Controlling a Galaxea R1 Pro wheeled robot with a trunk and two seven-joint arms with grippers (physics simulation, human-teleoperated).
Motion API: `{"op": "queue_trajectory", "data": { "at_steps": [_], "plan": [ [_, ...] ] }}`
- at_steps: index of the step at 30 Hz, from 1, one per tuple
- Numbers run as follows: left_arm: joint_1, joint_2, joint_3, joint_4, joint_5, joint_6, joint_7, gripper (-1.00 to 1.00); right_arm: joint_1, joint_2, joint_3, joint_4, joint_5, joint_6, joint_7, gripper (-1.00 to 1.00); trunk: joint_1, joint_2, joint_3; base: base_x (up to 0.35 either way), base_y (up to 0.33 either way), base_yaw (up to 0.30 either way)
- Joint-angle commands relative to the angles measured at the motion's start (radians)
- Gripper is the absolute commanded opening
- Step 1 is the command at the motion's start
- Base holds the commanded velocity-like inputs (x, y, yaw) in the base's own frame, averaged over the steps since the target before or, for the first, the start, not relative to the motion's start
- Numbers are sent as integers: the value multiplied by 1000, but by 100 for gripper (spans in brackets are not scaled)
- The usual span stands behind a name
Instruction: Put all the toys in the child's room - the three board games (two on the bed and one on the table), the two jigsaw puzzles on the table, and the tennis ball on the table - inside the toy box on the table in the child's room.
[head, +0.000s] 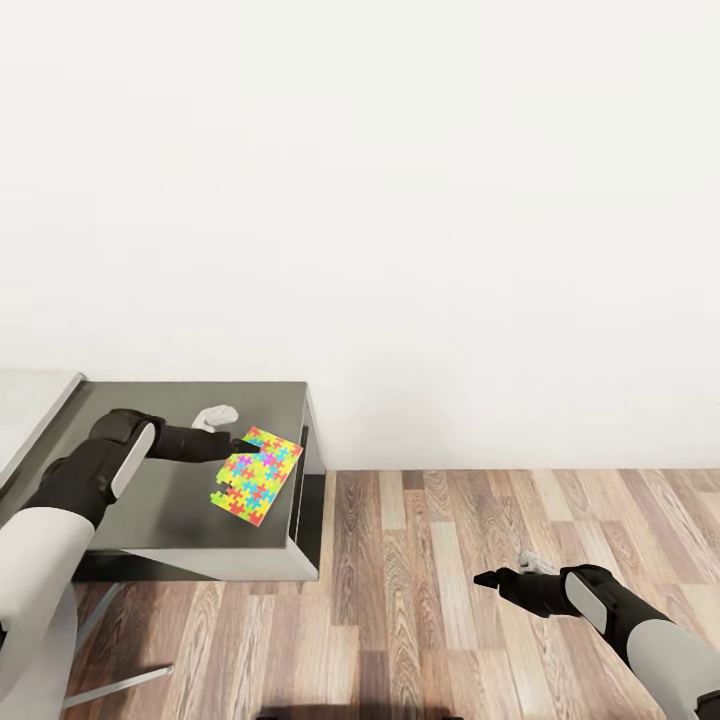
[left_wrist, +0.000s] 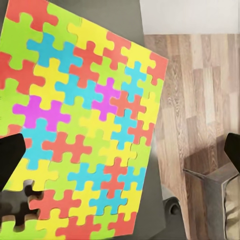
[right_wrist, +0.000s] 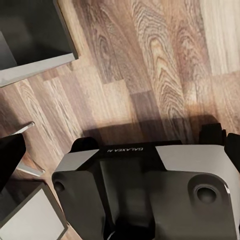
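Wall (head: 400, 200): plain white, taking up the head view from 9 through 12 to 3 o'clock; the counter stands against it.
Floor (head: 480, 600): wood planks from 3 to 6 o'clock, running under the counter's right edge.
Counter (head: 180, 500): dark grey top at about 8 o'clock, with a lighter rim; it carries the puzzle near its right end, within reach of the left arm.
Robot base (right_wrist: 150, 195): grey housing seen from the right wrist, directly under that arm, which suggests the arm is parked low and out of the way.
Jigsaw puzzle (head: 256, 475): flat sheet of yellow, pink, orange and blue pieces, lying flush on the counter, at 8 o'clock near the counter's right edge; it is still to be carried to the toy box.
Left tool (head: 243, 449): at the puzzle's upper left corner; in the left wrist view the sheet (left_wrist: 85, 125) does not span the gap between the dark fingertips (left_wrist: 11, 155), so it does not appear pinched on the puzzle.
Right tool (head: 487, 579): over the floor at 5 o'clock, carrying nothing; whether its fingers are spread I cannot tell.
White object (head: 214, 415): small, part of the left wrist itself, as on the right arm; unclear what it is.
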Motion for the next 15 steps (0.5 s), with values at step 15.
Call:
{"op": "queue_trajectory", "data": {
  "at_steps": [15],
  "plan": [
    [-1, 18, 10, -1, 4, 5, 0, 100, -1, 0, 3, -1, -2, 4, 2, 100, 1, -2, 4, 0, 13, 0]
  ]
}}
